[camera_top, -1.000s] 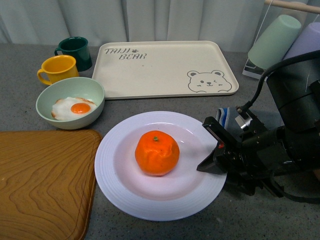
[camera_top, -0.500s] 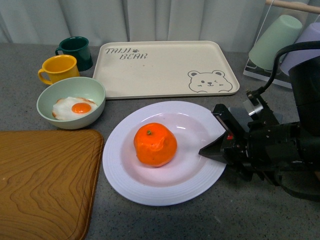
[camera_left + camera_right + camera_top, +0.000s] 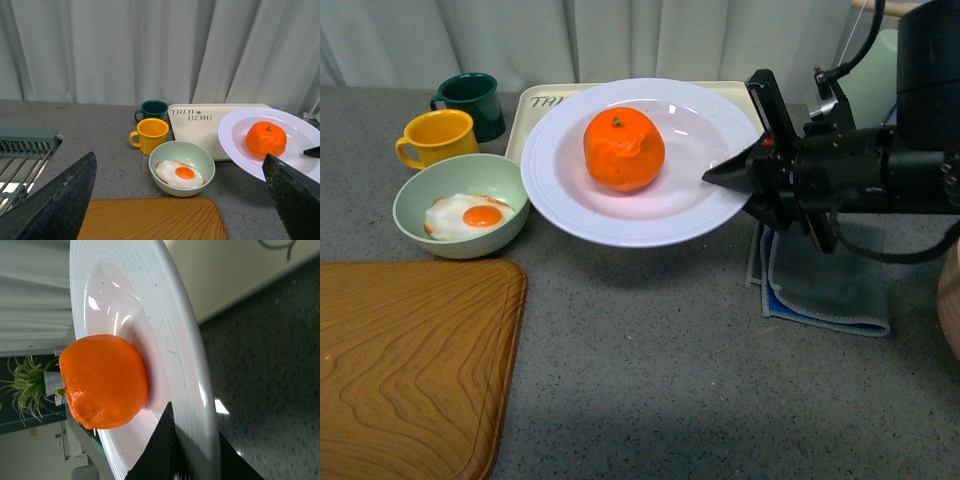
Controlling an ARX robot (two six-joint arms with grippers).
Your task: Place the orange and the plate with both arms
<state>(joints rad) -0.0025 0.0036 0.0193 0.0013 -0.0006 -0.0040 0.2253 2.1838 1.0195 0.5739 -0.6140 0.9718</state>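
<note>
1. We grip the plate (image 3: 640, 190) by its right rim with our right gripper (image 3: 735, 180), its fingers clamped on the rim.
2. The plate hangs above the desk (image 3: 650, 350), partly over the cream tray (image 3: 200, 127), tilted slightly.
3. The orange (image 3: 624, 149) sits on the plate, left of the pinched rim.
4. Our left gripper (image 3: 175, 200) is off to the side, its fingers (image 3: 60, 200) spread wide and holding nothing.
5. The green bowl (image 3: 460, 205) with a fried egg stands just left of the plate.

cream tray (image 3: 220, 125) reads "taiji bear" in the left wrist view.
</note>
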